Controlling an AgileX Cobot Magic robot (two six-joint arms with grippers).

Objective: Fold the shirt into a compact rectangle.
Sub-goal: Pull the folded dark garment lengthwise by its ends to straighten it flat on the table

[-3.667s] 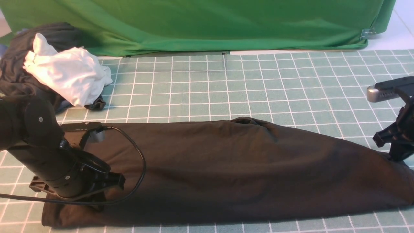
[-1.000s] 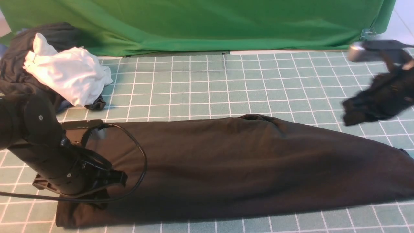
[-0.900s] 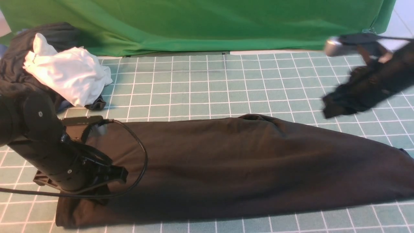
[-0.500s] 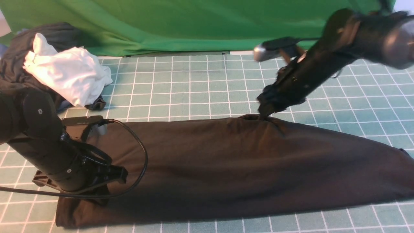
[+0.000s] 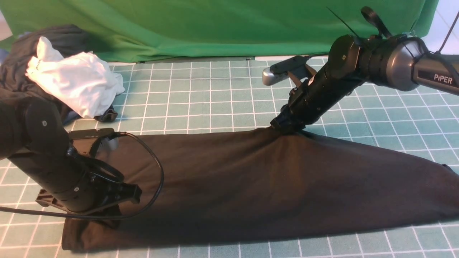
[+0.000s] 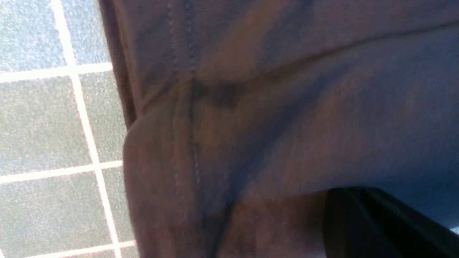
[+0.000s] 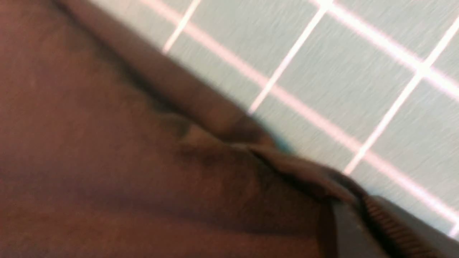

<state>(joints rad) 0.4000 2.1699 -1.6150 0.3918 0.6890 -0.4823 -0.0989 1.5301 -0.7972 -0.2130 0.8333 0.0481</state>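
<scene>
The shirt [image 5: 258, 186] lies as a long folded band across the near part of the surface [image 5: 222, 93]. It's soft, light, limp cotton that will sag and drag, so hold it by the hems or the ribbed collar [image 7: 380, 215], never mid-cloth. Your left fingers [image 6: 376, 222] are closed on its left end. Your right fingers [image 5: 285, 124] look pinched on the far edge, where the cloth peaks.

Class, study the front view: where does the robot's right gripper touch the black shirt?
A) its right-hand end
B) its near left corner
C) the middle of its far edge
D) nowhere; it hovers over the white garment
C: the right gripper meets the shirt midway along its far edge, where the cloth peaks.
</scene>
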